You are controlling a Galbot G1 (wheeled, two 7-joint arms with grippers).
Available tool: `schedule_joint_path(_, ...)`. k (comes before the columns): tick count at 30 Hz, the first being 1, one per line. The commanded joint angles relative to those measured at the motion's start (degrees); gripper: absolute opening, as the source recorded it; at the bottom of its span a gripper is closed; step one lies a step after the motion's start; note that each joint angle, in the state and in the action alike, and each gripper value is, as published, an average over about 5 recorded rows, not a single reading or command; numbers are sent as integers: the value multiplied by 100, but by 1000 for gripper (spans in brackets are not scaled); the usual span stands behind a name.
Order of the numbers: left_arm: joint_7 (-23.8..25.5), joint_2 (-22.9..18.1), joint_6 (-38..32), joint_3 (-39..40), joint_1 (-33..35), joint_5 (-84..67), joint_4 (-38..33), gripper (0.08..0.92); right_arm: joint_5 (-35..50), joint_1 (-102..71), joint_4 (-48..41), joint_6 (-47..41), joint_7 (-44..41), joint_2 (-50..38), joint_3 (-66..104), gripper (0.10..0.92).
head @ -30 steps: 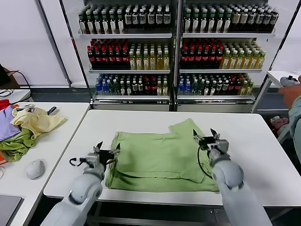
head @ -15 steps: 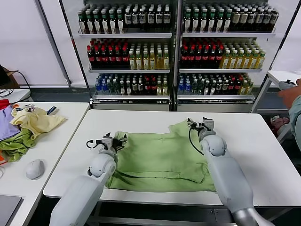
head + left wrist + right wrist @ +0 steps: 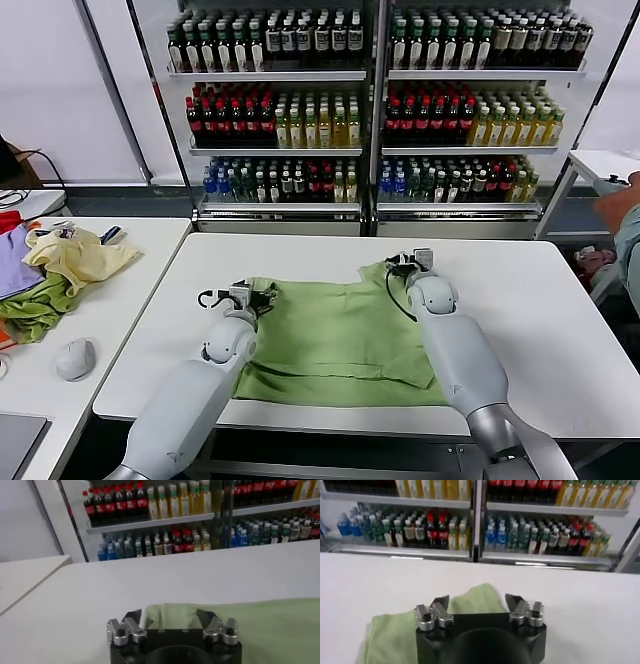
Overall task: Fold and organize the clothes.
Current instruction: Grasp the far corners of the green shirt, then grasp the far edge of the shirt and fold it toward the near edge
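The light green T-shirt (image 3: 335, 335) lies partly folded on the white table (image 3: 540, 300). My left gripper (image 3: 256, 292) is open over the shirt's far left corner; in the left wrist view the gripper (image 3: 170, 617) has green cloth (image 3: 172, 615) between its spread fingers. My right gripper (image 3: 404, 262) is open over the far right sleeve tip; in the right wrist view the gripper (image 3: 476, 601) straddles the sleeve's tip (image 3: 479, 597). No print shows on the shirt.
A side table (image 3: 130, 250) at the left holds a pale yellow garment (image 3: 75, 255), darker green and purple cloths (image 3: 30, 300) and a mouse (image 3: 75, 358). Bottle shelves (image 3: 370, 110) stand behind. A person's arm (image 3: 620, 205) is at the right edge.
Both arms have reached forward from the shirt's left and right sides to its far edge, the left to the far left corner, the right to the sleeve tip. The shirt lies as before.
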Motion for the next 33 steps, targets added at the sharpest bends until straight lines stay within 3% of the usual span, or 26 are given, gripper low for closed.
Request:
schedule_joint_path(1, -2, -59, 84, 78, -71, -218, 189, 616, 82, 87, -363, -92, -37, 86, -33, 578)
schedule_joint_path(18, -4, 401, -441, -107, 396, -725, -676, 131, 580, -546, 971, -29, -99, -314, -60, 126)
schedule_joint_path(21, -98, 510, -654, -250, 525, -845, -1078, 95, 701, -709, 1431, 34, -40, -426, -25, 118)
schedule_joint_path(33, -105, 1103, -704, -571, 1361, -1154, -2682, 91, 1084, -1767, 3674, -119, 124, -956, 204, 118)
